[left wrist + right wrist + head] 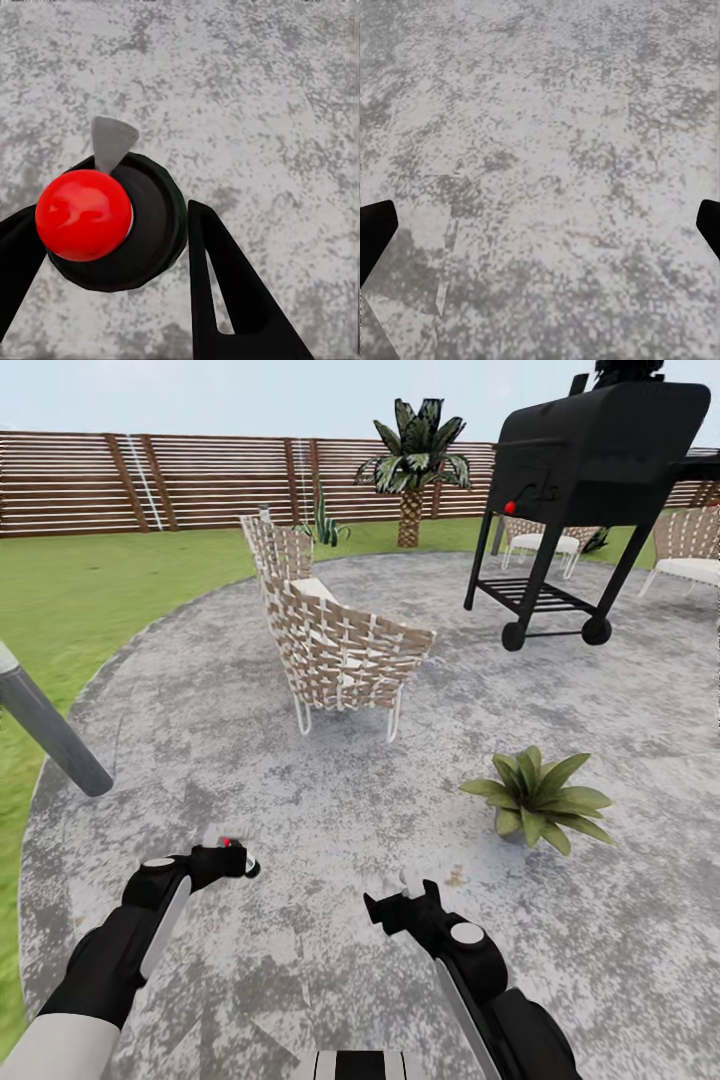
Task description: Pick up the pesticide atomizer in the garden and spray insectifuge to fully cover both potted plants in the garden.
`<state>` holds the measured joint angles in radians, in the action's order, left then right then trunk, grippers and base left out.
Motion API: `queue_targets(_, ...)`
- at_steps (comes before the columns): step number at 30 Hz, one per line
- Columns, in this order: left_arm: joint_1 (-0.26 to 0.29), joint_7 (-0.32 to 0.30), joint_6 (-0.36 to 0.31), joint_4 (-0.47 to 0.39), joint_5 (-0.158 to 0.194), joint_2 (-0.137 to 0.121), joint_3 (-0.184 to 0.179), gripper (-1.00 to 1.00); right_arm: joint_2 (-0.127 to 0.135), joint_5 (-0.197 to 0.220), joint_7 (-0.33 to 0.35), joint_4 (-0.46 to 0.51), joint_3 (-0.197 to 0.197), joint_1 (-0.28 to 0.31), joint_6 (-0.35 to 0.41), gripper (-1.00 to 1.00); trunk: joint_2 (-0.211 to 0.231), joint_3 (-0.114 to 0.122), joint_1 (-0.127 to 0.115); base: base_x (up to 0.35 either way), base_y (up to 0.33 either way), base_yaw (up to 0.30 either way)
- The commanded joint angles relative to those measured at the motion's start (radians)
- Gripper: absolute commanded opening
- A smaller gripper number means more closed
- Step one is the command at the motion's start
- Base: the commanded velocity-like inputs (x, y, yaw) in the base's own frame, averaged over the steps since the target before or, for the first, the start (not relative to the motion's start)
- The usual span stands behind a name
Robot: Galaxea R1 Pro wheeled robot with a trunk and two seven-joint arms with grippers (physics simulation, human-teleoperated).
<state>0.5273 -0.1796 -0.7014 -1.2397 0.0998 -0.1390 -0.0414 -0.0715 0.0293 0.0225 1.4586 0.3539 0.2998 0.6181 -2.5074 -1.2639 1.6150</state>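
My left gripper (232, 860) is shut on the pesticide atomizer (243, 859), held low over the grey paving. In the left wrist view I look down on the atomizer's (154, 225) round black cap and red ball top, with a dark finger on each side of it. My right gripper (398, 905) hangs open over bare paving, and its fingertips (375, 229) stand far apart with nothing between them. One potted plant (540, 795), a low rosette of broad pointed green leaves, sits on the paving ahead and to the right of the right gripper.
A woven chair (340, 635) stands straight ahead, a black wheeled grill (585, 455) at the back right, with more chairs (690, 550) behind it. A grey pole (50, 732) slants in from the left. A small spiky plant (322, 525) and a palm (415, 460) stand by the fence.
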Motion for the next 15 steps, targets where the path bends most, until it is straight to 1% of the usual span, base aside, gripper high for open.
queue_targets(1, 0.0, 0.004, -0.008, -0.001, 0.01, 0.0, -0.002, -1.0, -0.001, 0.003, 0.001, 0.001, 0.0, 0.0, 0.005, 1.0, 0.0, 0.003, -0.001, 0.0, 0.0, 0.0)
queue_targets(9, 0.0, 0.005, -0.017, 0.0, 0.009, 0.002, -0.002, -1.0, -0.003, 0.01, 0.001, -0.001, 0.0, 0.001, 0.006, 1.0, 0.002, 0.034, -0.004, 0.0, 0.0, 0.0)
queue_targets(10, 0.0, 0.005, -0.017, 0.0, 0.009, 0.003, -0.003, -1.0, -0.003, 0.015, 0.001, -0.001, 0.0, 0.001, 0.006, 1.0, 0.002, 0.038, -0.005, 0.0, 0.0, 0.0)
queue_targets(12, 0.0, 0.004, -0.018, 0.0, 0.01, 0.005, -0.003, -1.0, -0.004, 0.046, 0.001, -0.001, 0.0, 0.001, 0.007, 1.0, 0.003, 0.046, -0.006, 0.0, 0.0, -0.055)
queue_targets(15, 0.0, 0.004, -0.018, -0.001, 0.01, 0.005, -0.003, -1.0, -0.003, 0.059, 0.001, 0.0, -0.001, 0.001, 0.01, 1.0, 0.003, 0.057, -0.007, 0.0, 0.0, -0.166)
